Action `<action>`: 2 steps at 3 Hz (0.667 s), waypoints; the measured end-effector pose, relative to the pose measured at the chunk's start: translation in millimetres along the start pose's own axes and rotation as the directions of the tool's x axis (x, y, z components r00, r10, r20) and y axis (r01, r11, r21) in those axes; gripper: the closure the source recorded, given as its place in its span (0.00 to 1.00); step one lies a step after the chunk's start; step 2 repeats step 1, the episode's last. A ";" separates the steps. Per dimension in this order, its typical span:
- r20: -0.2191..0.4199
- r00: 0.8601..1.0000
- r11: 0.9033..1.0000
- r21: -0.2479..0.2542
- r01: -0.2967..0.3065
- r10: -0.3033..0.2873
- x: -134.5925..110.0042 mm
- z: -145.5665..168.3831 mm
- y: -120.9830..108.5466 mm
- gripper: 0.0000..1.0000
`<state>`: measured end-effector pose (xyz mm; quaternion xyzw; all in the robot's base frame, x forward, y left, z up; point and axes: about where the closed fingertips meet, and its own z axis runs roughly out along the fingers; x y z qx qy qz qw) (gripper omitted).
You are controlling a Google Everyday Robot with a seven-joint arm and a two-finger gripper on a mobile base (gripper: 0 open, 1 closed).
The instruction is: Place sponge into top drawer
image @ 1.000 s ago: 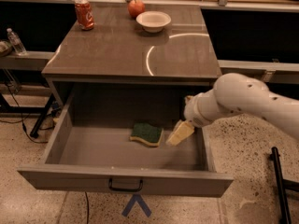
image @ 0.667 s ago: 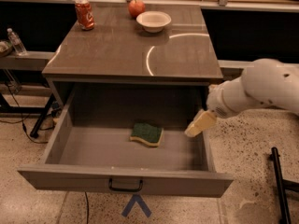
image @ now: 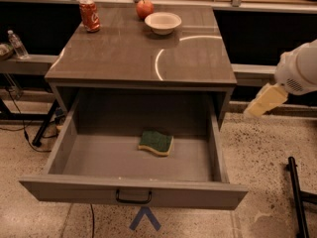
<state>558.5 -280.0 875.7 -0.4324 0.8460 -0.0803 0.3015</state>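
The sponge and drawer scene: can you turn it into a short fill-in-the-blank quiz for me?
The sponge lies inside the open top drawer with its dark ____ side up.
Beside the white bowl on the cabinet top sits a round red ____.
The gripper hangs outside the drawer, near the picture's ____ edge.
Missing words: green; apple; right.
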 end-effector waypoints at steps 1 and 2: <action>-0.001 1.000 1.000 0.007 0.000 0.000 0.5 -3.0 -3.4 0.00; -0.001 1.000 1.000 0.007 0.000 0.000 0.5 -3.0 -3.4 0.00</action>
